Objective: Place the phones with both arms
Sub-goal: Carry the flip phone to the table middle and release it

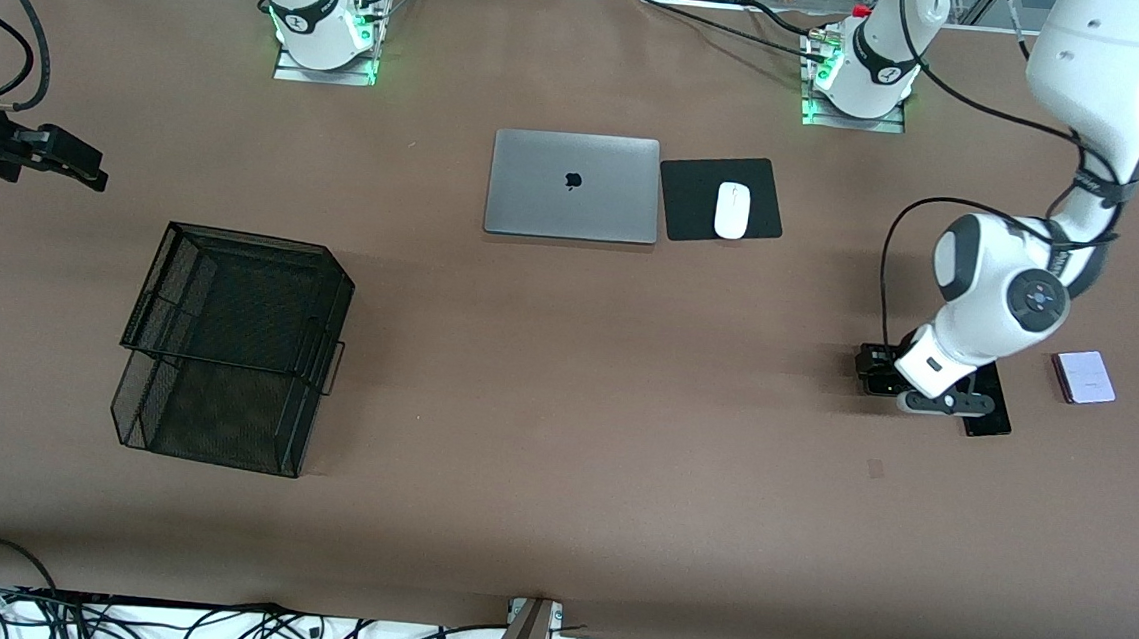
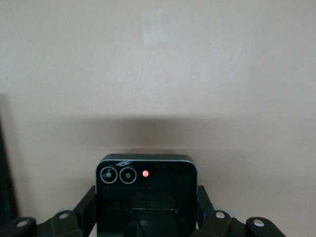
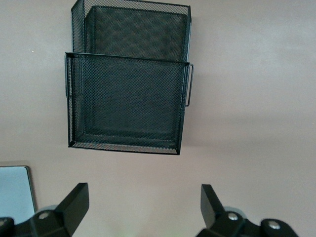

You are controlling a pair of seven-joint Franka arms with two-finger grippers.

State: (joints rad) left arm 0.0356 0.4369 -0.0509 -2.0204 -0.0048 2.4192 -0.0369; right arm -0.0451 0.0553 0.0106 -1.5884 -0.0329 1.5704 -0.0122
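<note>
Closest to the front edge of the desk, toward the right arm's end: a black wire tray, two steps high. A bit farther in, by the edge at the left arm's end: the long slim black phone, flat on the desk and partly under the arm. Just beside it, the left gripper, down low, fingers squeezed onto both side edges of the small black flip phone, camera end poking out. Hard to tell if lifted off the desk yet. Probably light and stiff, but smooth and slippery, with glass that can crack, so better held by the two straight sides, near the middle, and set down softly. A little farther in and closer to that same end edge: the pale lilac flip phone, flat and untouched, best pinched the same way. Farther again, up over the edge at the right arm's end: the right gripper, waiting, fingers spread wide with nothing between. Farthest, near the middle of the edge by the arm bases: a shut grey laptop and a white mouse on a black pad.
</note>
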